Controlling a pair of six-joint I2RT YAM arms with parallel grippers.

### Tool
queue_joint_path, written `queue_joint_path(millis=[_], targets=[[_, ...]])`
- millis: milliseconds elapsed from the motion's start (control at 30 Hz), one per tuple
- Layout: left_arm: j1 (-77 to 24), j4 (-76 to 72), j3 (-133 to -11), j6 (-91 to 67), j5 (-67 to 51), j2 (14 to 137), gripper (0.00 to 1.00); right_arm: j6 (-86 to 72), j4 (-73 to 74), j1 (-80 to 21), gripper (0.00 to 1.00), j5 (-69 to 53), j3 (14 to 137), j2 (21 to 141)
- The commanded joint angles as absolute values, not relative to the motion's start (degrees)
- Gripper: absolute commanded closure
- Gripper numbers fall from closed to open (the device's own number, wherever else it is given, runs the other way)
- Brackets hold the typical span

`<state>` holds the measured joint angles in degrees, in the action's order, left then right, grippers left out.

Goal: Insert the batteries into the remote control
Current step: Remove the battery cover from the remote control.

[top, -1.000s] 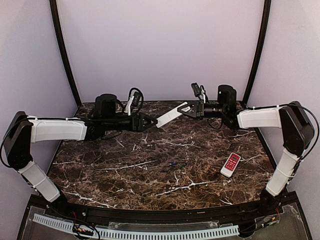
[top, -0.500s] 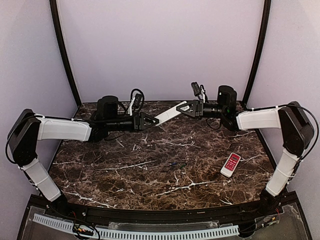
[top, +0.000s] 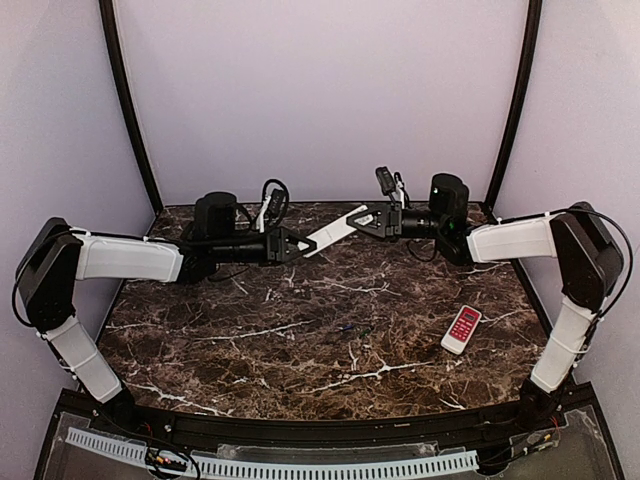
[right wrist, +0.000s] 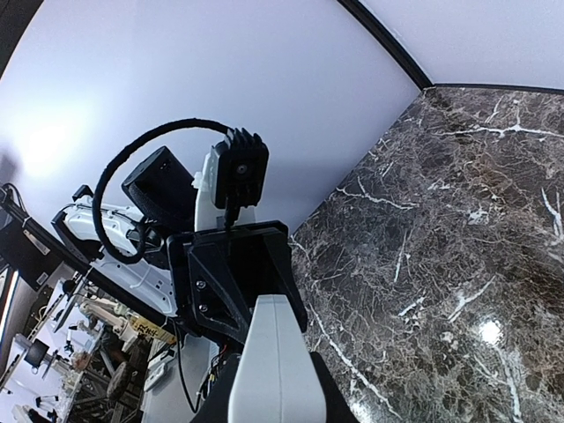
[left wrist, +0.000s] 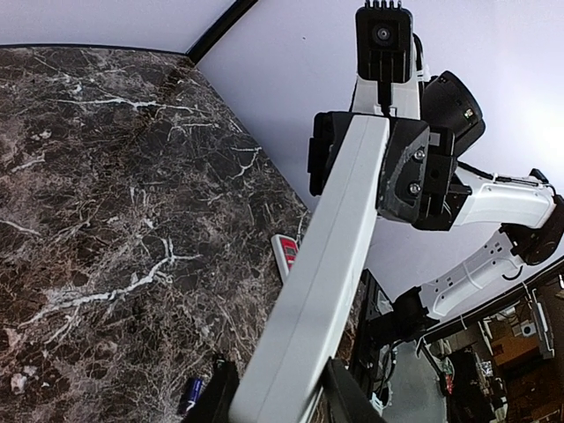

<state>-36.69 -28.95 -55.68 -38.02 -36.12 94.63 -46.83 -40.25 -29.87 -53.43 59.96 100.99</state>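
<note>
1. Remote control (top: 335, 230) hangs tilted in the air over the back of the bench (top: 200, 350), one end in each claw.
2. Left claw (top: 297, 244) is narrow, clamped on the lower end. Right claw (top: 362, 220) is narrow, clamped on the upper end.
3. Batteries (top: 352, 328) lie mid-bench, well apart from the remote control. A red-and-white remote (top: 461, 329) lies to their right.
4. Reads as a two-arm regrip. Release one claw at a time and avoid twist between the arms, or the casing may slip.
5. Can't tell which face has the battery bay or whether its cover is off. Turn that face up, then set it down near the batteries.
</note>
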Motion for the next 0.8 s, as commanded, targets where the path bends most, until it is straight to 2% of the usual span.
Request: queue_joint_path(millis=[0,300,433,600,767], targets=[[-37.09,-32.02,-55.50,-38.28,-36.23,94.59,0.73,-46.75,-41.78,-30.35,1.00,-53.19,60.09,101.12],[-37.09,-32.55,-55.01,-38.46,-36.97,94.57,0.76,-50.18,-46.32,-29.10,1.00,-54.24,58.71,100.35],[-37.09,-30.58,-55.30,-37.73,-35.44,94.43,0.67,-49.77,-45.97,-29.01,1.00,-53.72,58.28,99.90],[-37.06,-27.58,-56.06,-36.92,-33.24,94.76,0.66,-49.83,-46.05,-28.83,1.00,-53.78,58.08,99.93],[-37.01,-26.30,-56.27,-36.72,-32.05,95.03,0.59,-49.45,-45.74,-28.50,1.00,-53.57,57.73,99.57]])
